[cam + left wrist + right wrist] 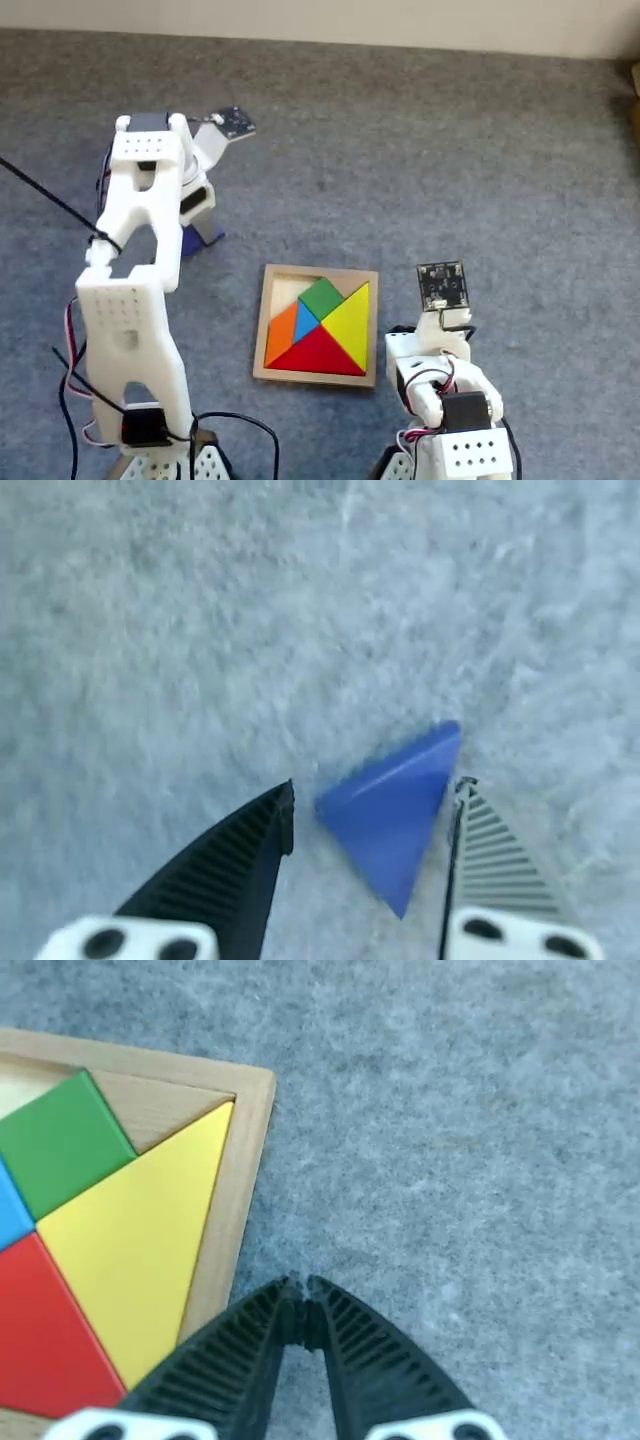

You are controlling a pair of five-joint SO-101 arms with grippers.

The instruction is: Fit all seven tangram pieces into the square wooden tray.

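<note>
The square wooden tray [268, 330] lies on the grey carpet and holds a green square [321, 297], a yellow triangle [350, 320], a red triangle [320, 352], an orange parallelogram [282, 328] and a small light-blue triangle [304, 322]. A dark blue triangle [390, 805] rests on the carpet up and to the left of the tray. My left gripper [375, 790] is open around it, one finger on each side. My right gripper [301, 1288] is shut and holds nothing, hovering just off the tray's rim [245, 1170] beside the yellow triangle [140, 1250].
Bare wood [150, 1105] shows in the tray beside the green square and along its far edge. The left arm [135, 290] stretches up the left side, and the right arm [445, 400] sits low at the tray's right. Open carpet spreads around the far and right sides.
</note>
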